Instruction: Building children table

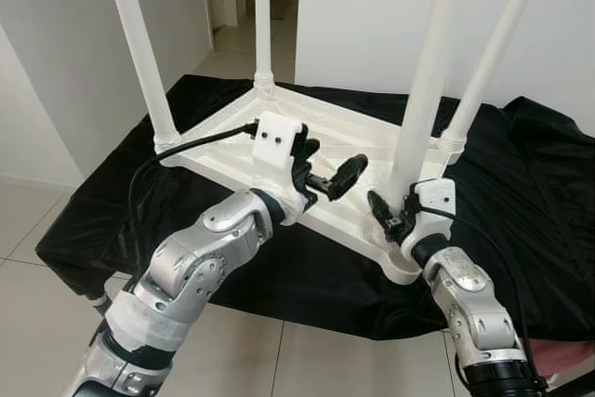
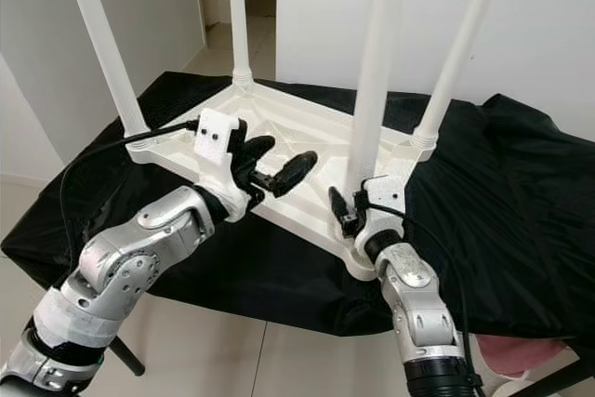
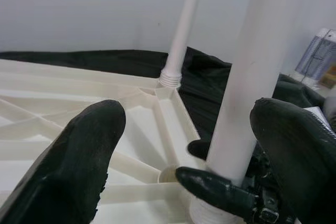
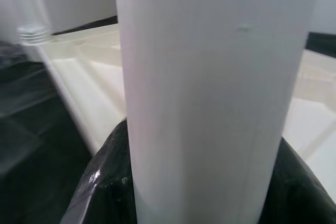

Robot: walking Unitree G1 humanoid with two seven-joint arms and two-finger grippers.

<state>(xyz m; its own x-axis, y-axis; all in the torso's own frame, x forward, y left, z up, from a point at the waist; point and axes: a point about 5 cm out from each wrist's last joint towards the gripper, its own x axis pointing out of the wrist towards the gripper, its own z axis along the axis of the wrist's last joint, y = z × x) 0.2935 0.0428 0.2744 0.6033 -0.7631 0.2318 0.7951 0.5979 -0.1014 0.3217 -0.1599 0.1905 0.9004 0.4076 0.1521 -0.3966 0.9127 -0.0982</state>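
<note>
Right gripper [image 1: 389, 214] clamped low on the near-right leg [image 1: 423, 90], just above its socket — left gripper [image 1: 330, 172] spread wide beside it, empty — upturned white tabletop [image 1: 307, 127] on the black-draped stand [image 1: 521, 192]; plastic looks light, stiff, slick, so grip near the base.

There is one white table top [image 1: 327, 127], lying upside down. Three white legs [image 1: 139, 48] stick up from it, and a pincer holds a fourth. One black cloth [image 1: 521, 192] lies under it. Two pincers [image 1: 327, 174] reach in.
</note>
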